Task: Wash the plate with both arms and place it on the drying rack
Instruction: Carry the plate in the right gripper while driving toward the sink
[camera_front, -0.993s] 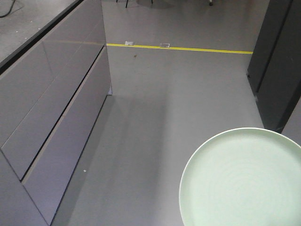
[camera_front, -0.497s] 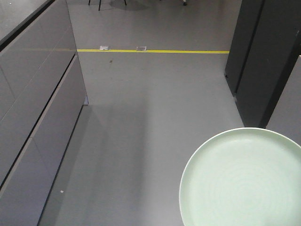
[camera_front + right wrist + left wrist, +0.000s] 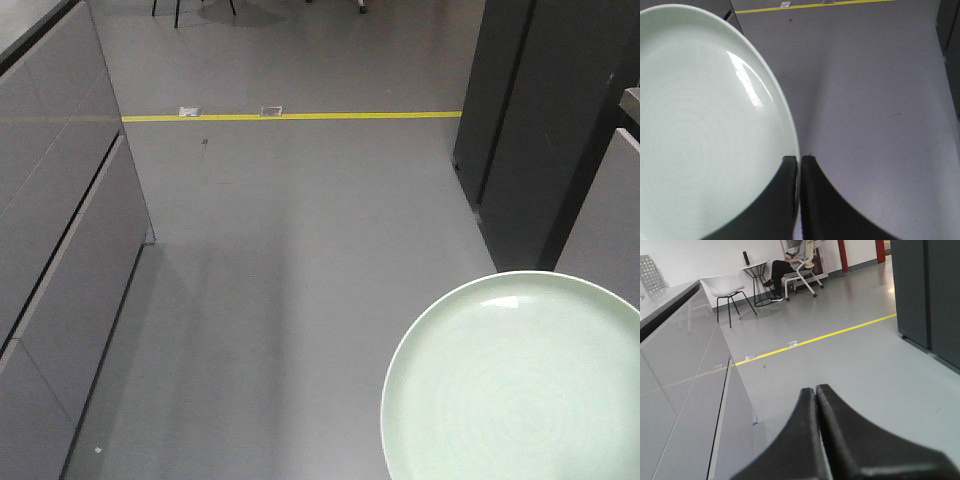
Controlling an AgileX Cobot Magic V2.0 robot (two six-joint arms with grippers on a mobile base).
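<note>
Only part of the plate shows in the front view, cut off at the right and bottom; its underside is hidden. It hangs over the grey floor, well apart from the front edge of the bench. The right gripper pinches its rim between two fingers, one lying over the face. The left gripper has two fingers pressed together, holding nothing. One plate; one yellow line.
</note>
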